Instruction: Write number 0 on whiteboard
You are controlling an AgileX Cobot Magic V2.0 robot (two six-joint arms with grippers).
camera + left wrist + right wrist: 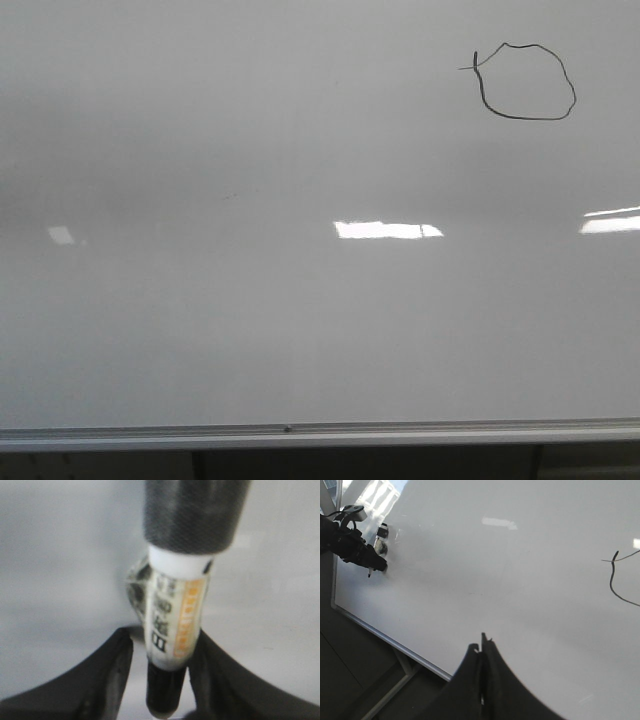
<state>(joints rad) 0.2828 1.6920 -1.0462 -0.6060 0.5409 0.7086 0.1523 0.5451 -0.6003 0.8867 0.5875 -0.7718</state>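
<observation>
The whiteboard [300, 300] fills the front view. The number 0 [525, 83] is a thin black wobbly oval at its upper right, with a small tick at its upper left. No gripper shows in the front view. My left gripper [162, 637] is shut on a marker [172, 615] with a white barrel, an orange and black label and black ends. My right gripper [482, 645] is shut and empty, over the board's lower part. The right wrist view shows the left edge of the 0 [613, 580] and, far from it, my left arm [355, 547] near the board's corner.
A silver edge strip [300, 433] runs along the board's bottom, with dark space below it. Bright light reflections [385, 230] lie across the board's middle. The board's frame and support bars [395, 680] show beside my right gripper.
</observation>
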